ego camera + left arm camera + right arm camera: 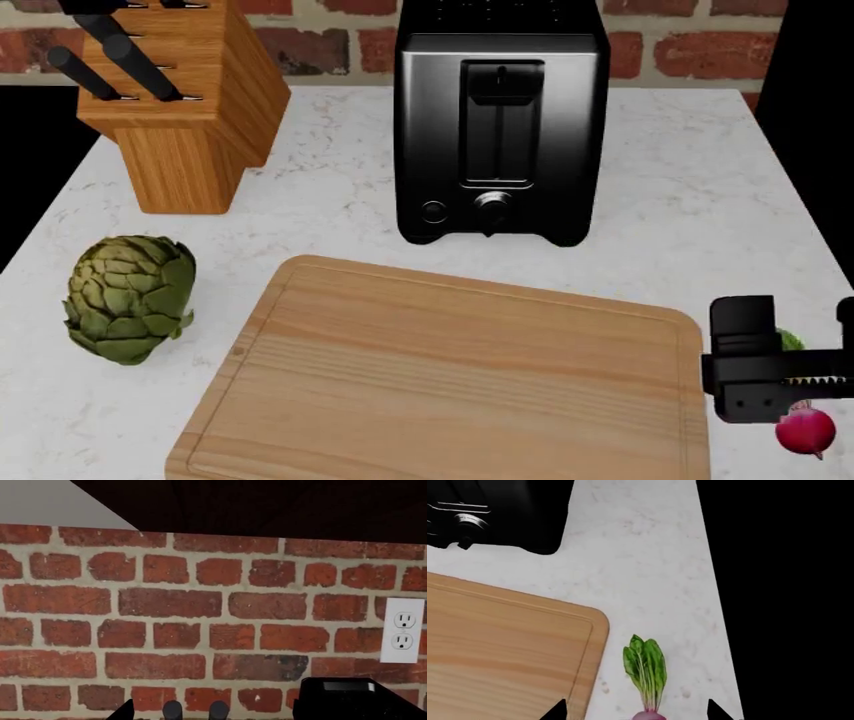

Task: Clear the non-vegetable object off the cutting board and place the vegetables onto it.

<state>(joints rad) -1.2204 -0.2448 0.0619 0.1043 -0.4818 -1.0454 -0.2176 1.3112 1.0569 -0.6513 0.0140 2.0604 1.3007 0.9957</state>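
Radish (806, 430) lies off the bare board (454, 380) on the worktop (667, 170) under the right gripper (774, 385) — jaws unclear — so the artichoke (130, 297) looks next.

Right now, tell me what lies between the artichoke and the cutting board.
Only bare white marble countertop lies between the artichoke and the cutting board; the head view shows it.

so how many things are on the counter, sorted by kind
produce: 2, artichoke and radish
appliances: 1, toaster
knife storage: 1, knife block
boards: 1, cutting board
total: 5
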